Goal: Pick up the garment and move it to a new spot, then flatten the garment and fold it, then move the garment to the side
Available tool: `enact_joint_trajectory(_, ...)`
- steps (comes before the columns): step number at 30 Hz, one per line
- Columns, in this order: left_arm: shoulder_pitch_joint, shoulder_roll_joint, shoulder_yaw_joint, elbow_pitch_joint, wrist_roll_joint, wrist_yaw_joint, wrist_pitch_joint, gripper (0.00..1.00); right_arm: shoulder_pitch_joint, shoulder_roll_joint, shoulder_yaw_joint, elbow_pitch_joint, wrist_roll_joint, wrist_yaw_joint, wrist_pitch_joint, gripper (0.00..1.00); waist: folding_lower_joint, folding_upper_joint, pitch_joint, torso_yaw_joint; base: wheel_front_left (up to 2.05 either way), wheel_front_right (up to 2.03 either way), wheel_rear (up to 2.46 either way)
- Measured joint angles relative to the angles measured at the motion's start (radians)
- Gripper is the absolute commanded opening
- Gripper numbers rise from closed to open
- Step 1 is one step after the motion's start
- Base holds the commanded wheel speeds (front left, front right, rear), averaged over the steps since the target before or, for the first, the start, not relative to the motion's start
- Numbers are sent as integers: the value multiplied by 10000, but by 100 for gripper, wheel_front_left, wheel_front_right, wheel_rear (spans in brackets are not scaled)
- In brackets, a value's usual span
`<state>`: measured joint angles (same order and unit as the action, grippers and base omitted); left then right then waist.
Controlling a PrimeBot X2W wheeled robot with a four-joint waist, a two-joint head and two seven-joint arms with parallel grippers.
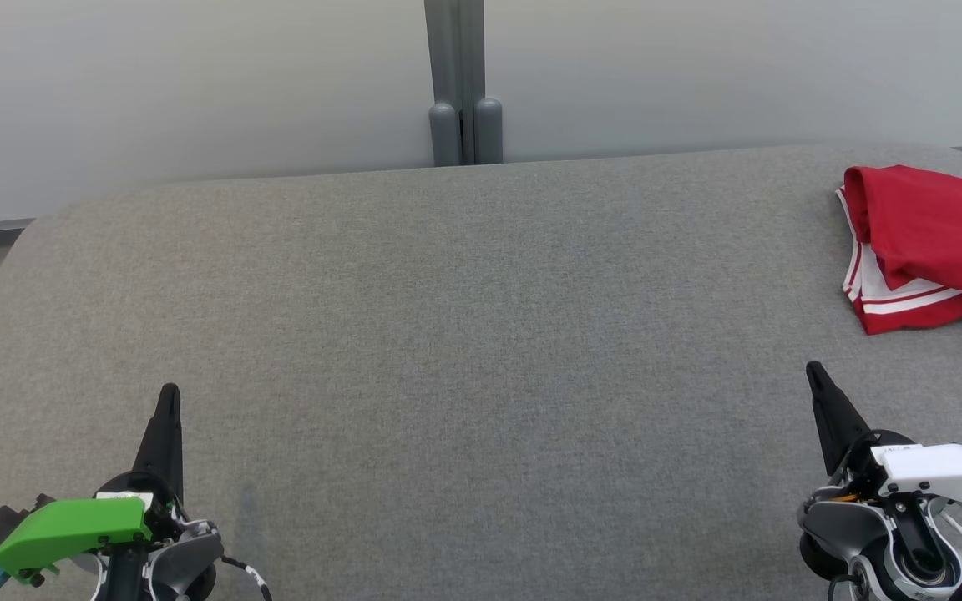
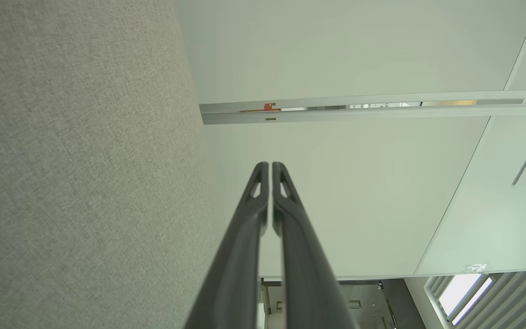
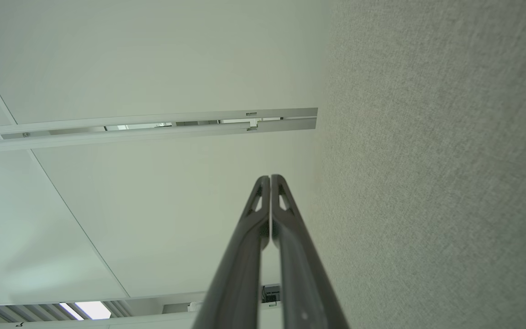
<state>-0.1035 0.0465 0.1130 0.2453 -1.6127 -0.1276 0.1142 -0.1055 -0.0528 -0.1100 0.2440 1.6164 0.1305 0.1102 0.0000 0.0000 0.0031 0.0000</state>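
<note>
- The desk (image 1: 464,334) is the biggest thing here: a wide top covered in grey woven cloth, with rounded far corners. Its middle and left side are bare.
- Behind its far edge stands a pale, frosted wall (image 1: 197,83), split by a grey upright post (image 1: 463,83) near the middle of that edge.
- The garment (image 1: 924,242) lies folded into a bundle at the desk's far right corner. It is red with white stripes along a hem, folded over itself rather than flat. Its right side runs out of the head view, where a small dark patch shows.
- The right gripper (image 1: 813,369) hovers over the near right corner under a white cover. Its two dark fingers are pressed together into a single point, with nothing between them. It points toward the far edge, and the garment lies beyond it, well apart.
- The left gripper (image 1: 169,396) hovers over the near left corner under a green cover. Its fingers are likewise pressed tight together and hold nothing, far across the desk from the garment.
- In each wrist view the fingers meet at the tips, with the grey cloth to one side and the pale wall beyond.
</note>
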Motion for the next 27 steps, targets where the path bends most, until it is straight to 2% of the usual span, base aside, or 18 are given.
enact_joint_trajectory(27, 0, 0, 0, 0, 0, 0, 0, 0, -1, 8, -15, 2, -2, 0, 29, 0, 0, 0, 0, 0, 0, 0, 0)
